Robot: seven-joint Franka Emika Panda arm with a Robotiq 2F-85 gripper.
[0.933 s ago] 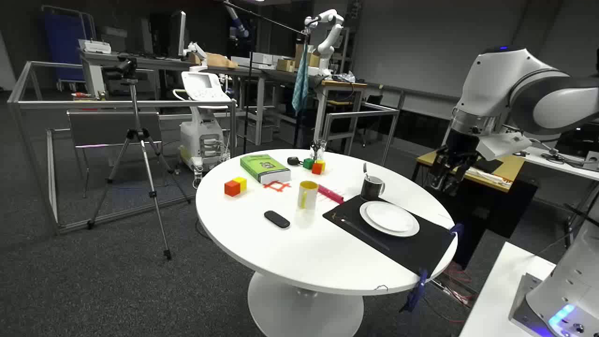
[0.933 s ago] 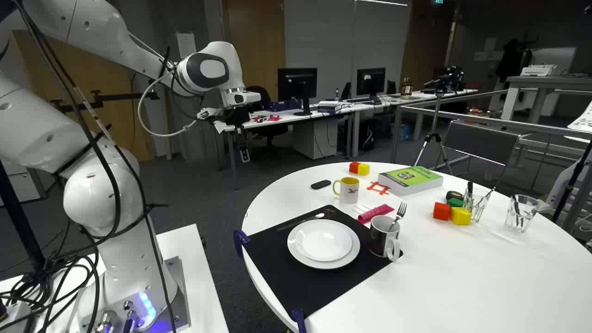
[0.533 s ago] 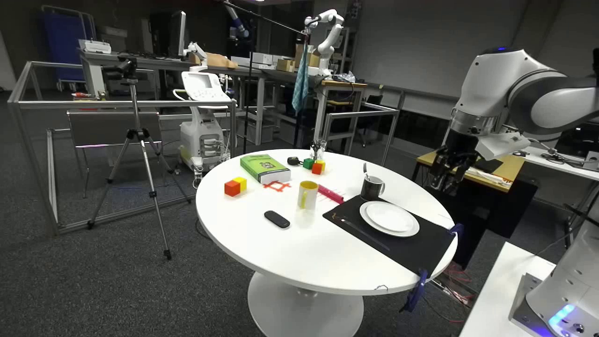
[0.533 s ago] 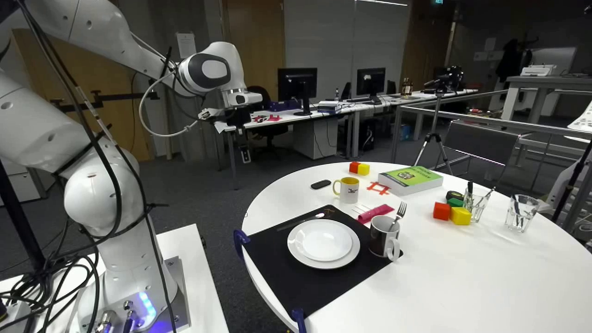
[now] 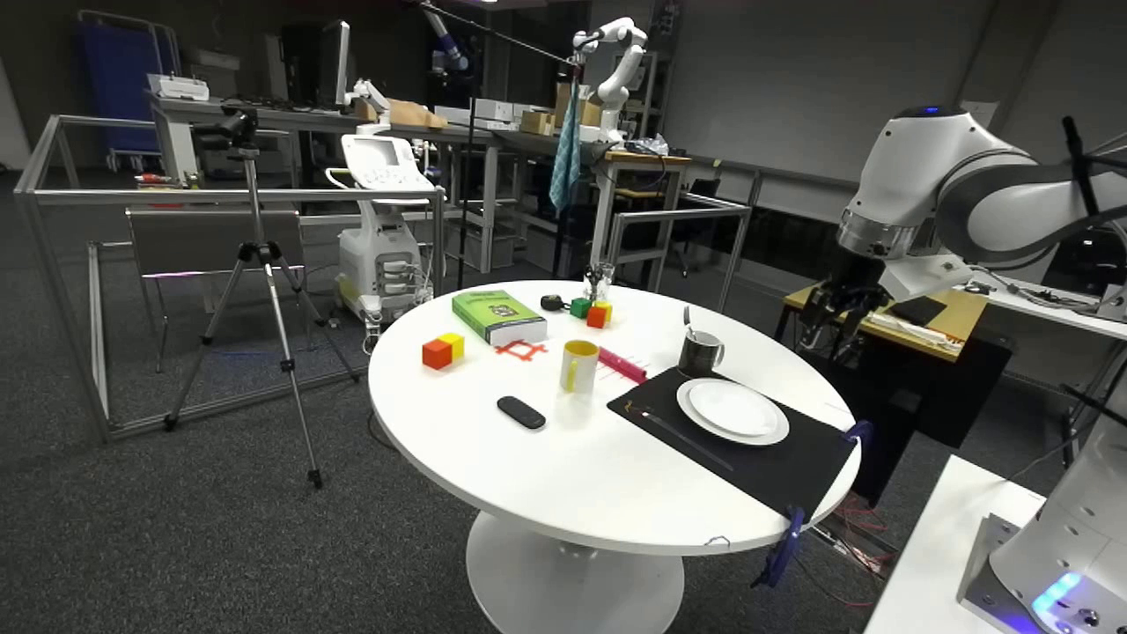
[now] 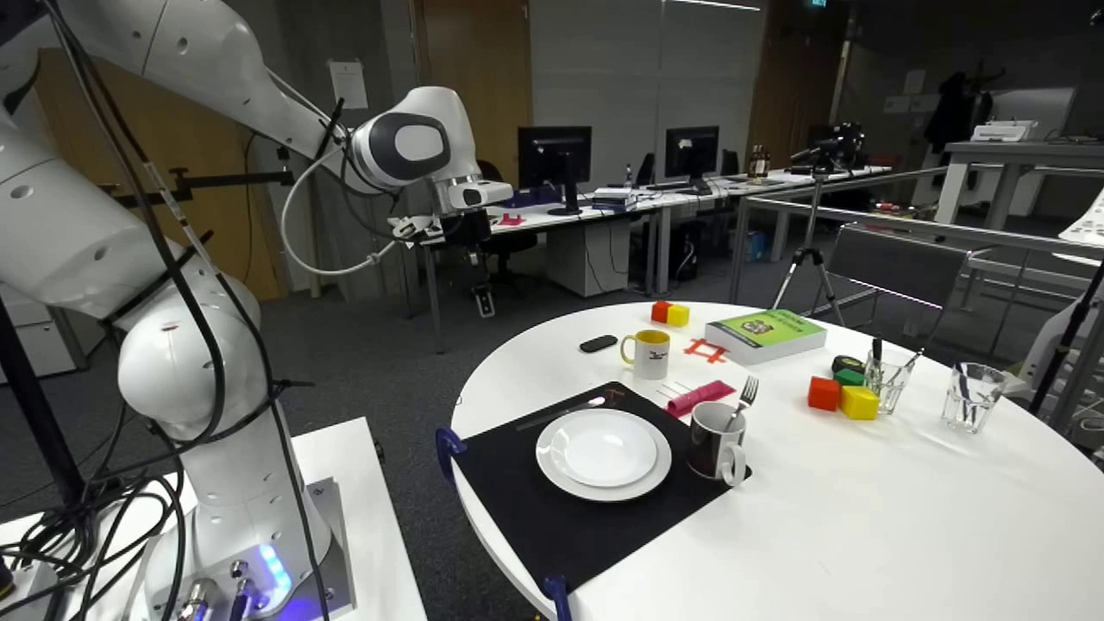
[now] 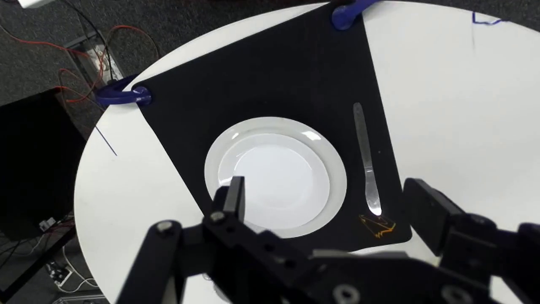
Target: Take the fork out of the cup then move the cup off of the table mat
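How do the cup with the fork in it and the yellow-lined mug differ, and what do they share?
The cup is mostly dark outside; the mug is mostly white.
A fork sticks out of the cup; nothing sticks out of the mug.
The cup stands on the table mat, at one corner; the mug stands off it, on the tabletop.
Both stand upright.

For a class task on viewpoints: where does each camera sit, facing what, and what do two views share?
In an exterior view: beside the round table, looking down across it; arm, gripper, part of base at right.
In an exterior view: apparently beside the base, facing over the mat toward monitors; arm, gripper and base at left.
Wrist view: on the arm's wrist, facing down at plates and knife; fingers at bottom.
Both exterior views share the cup holding the fork.
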